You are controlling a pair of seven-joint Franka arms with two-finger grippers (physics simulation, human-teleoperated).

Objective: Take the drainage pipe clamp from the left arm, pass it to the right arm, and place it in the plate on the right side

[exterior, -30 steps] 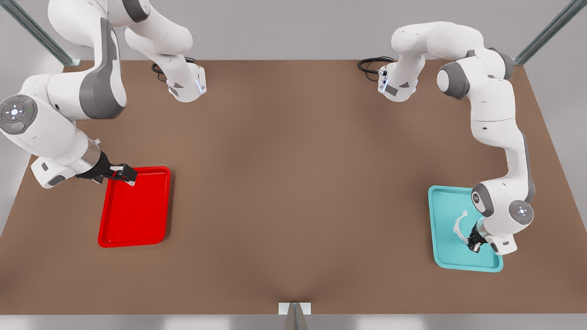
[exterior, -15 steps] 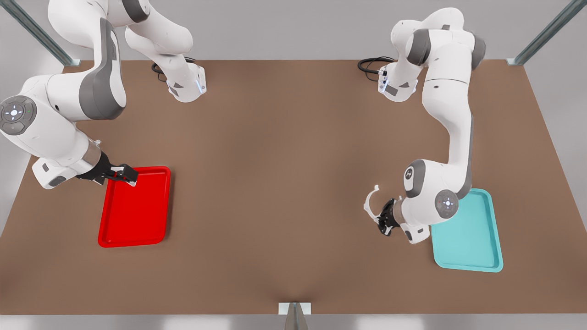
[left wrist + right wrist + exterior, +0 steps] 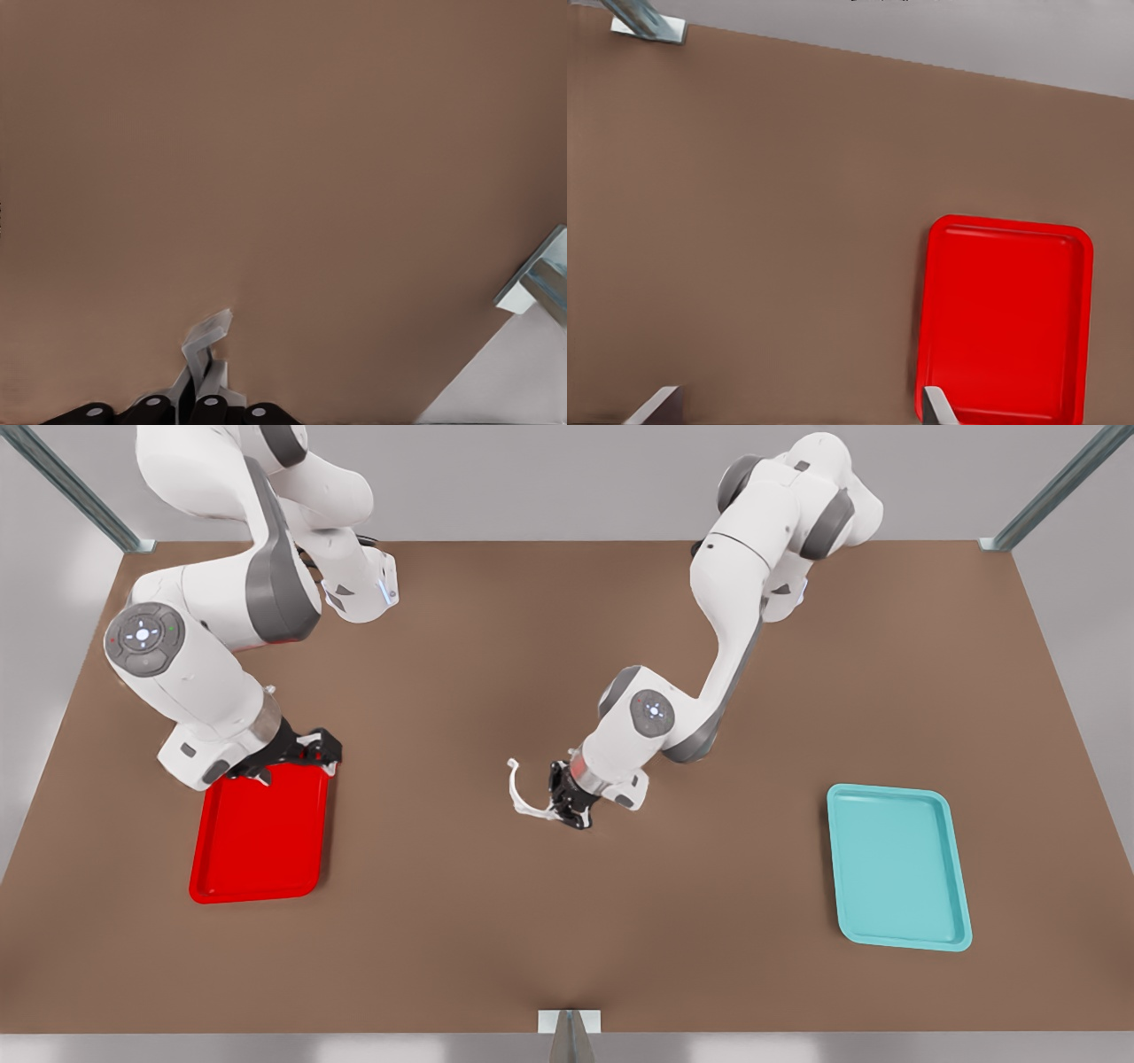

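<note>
Brown worktop (image 3: 567,921), seen in the front view with a grey wall behind it. Largest items are the two white arms; then the plate (image 3: 257,841) at the front view's left and a teal tray (image 3: 899,868) at the front view's right, both lying flat and bare.

The left end effector (image 3: 560,802) is near the middle of the worktop, fingers (image 3: 210,412) clamped on one end of the drainage pipe clamp (image 3: 521,790), which is carried clear of the surface. The half-ring juts from the fingers toward the front view's left, its open side facing away from the plate.

The right end effector (image 3: 310,753) hovers over the plate's far edge with its fingers (image 3: 937,409) spread wide and nothing between them.

The coming handover turns on the gap between the two: the clamp lies well apart from the right end effector, toward the front view's right, its free end nearest that arm.
</note>
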